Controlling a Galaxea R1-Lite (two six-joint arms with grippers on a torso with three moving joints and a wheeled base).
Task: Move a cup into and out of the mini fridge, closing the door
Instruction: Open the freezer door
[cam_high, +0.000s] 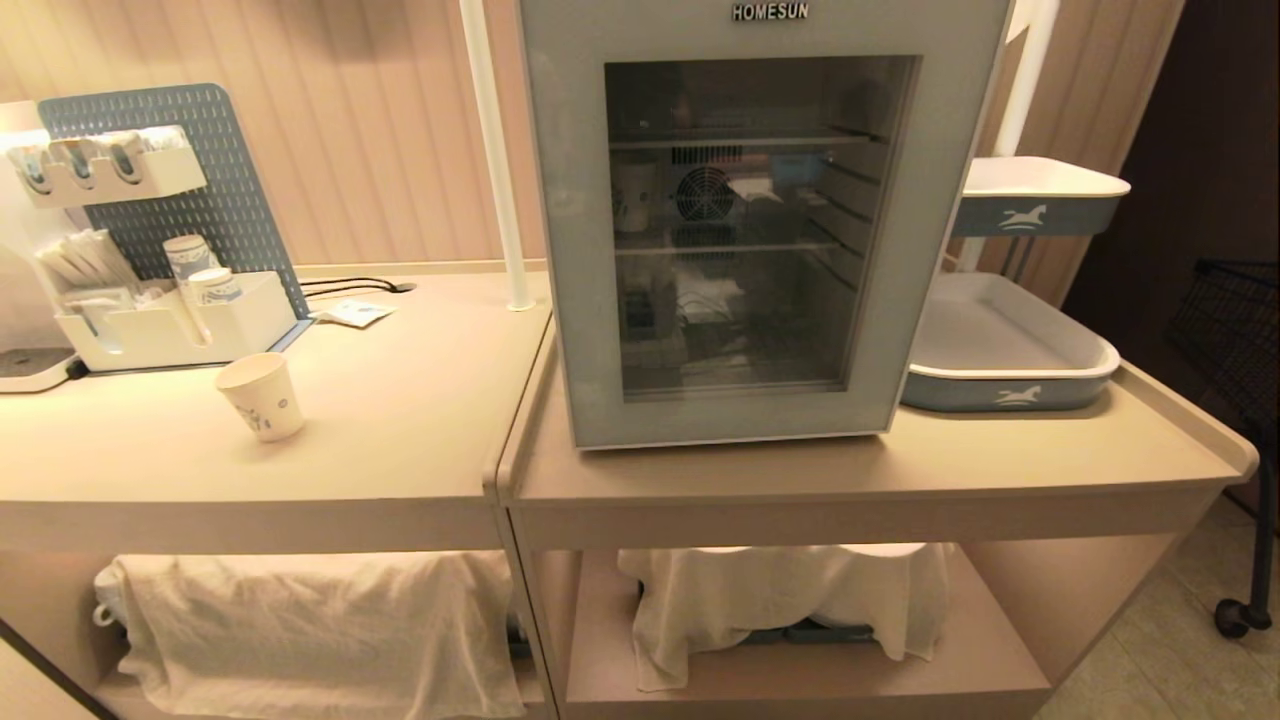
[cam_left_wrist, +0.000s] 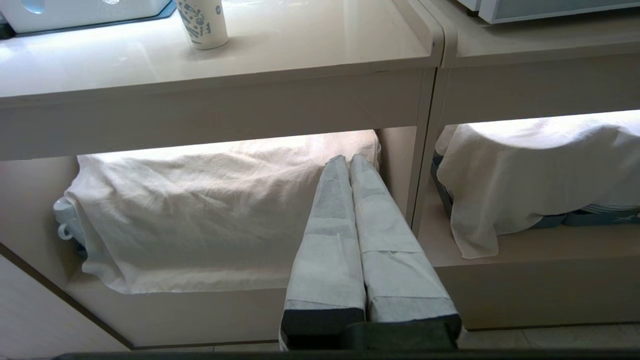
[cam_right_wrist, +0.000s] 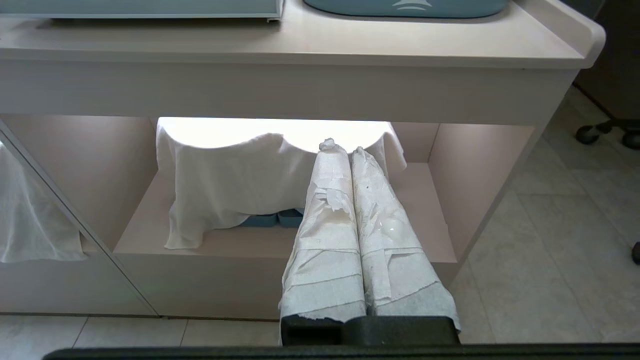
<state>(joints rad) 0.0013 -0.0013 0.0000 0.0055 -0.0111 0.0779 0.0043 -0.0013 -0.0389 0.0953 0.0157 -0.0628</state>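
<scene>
The mini fridge (cam_high: 650, 22) stands on the right counter, its glass door (cam_high: 578, 300) shut. Behind the glass, a paper cup (cam_high: 634, 198) with a blue lower half shows dimly on a wire shelf. Another white paper cup (cam_high: 260, 396) with blue print stands upright on the left counter, and its lower part (cam_left_wrist: 202, 24) appears in the left wrist view. Neither arm is in the head view. My left gripper (cam_left_wrist: 348, 159) hangs low before the left counter's lower shelf, shut and empty. My right gripper (cam_right_wrist: 344, 149) hangs before the right counter's lower shelf, also shut and empty.
A white organizer (cam_high: 180, 335) with stacked cups (cam_high: 190, 258) and a pegboard sits at the back left. Two blue-and-white trays (cam_high: 1010, 390) stand right of the fridge. A white pole (cam_high: 495, 150) rises beside it. Cloths (cam_high: 300, 620) cover things on the lower shelves.
</scene>
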